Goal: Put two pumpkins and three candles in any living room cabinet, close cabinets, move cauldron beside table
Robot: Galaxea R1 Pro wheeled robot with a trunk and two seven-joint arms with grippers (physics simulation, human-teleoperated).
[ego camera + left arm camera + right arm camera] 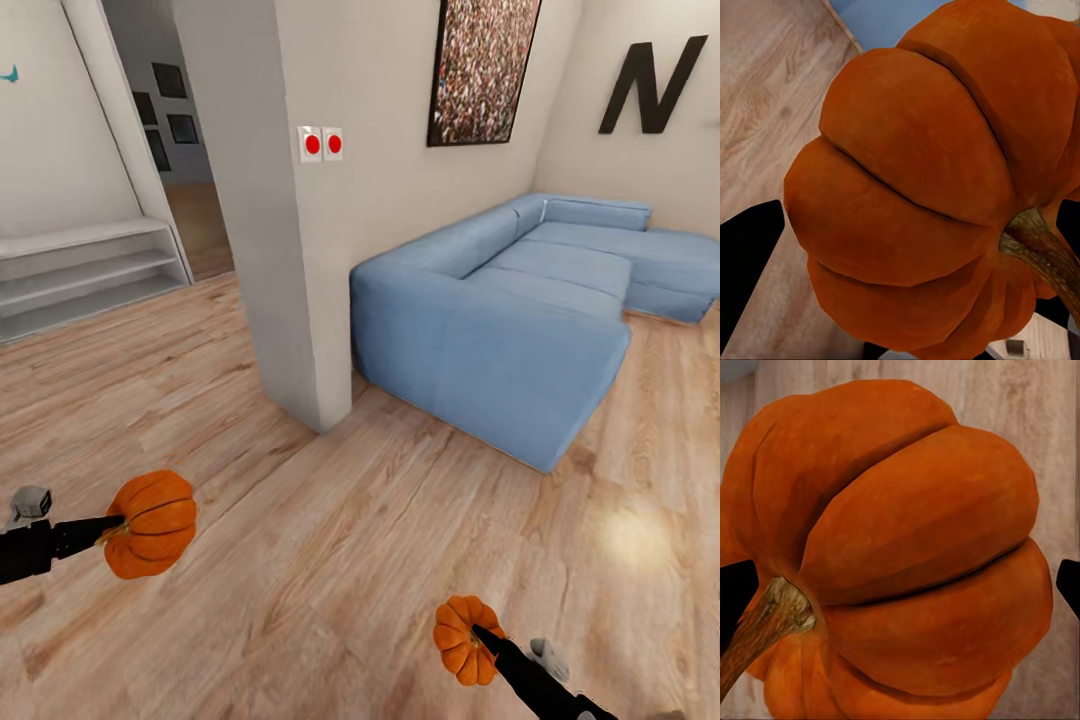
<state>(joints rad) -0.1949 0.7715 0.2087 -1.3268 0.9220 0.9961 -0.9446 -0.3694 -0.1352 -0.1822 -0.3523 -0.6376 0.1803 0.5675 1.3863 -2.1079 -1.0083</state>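
Near left, the left gripper (112, 528) is closed on a pumpkin (152, 524) held above the wood floor (330, 560). Near right, the right gripper (484, 640) grips a second pumpkin (462, 640). Mid-room stands a white pillar (290, 250) bearing two red buttons (322, 144). Right of it, a blue sofa (520, 310). Far left, white shelves (80, 270) and a doorway (185, 130); above the sofa, a framed picture (482, 68).

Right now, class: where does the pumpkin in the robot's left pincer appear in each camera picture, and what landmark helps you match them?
Head view: left pumpkin, low at the left edge, above the wood floor.
Left wrist view: same pumpkin, close up, stem pointing back at the camera.
Right wrist view: a different pumpkin.
Shared landmark: the wood floor.
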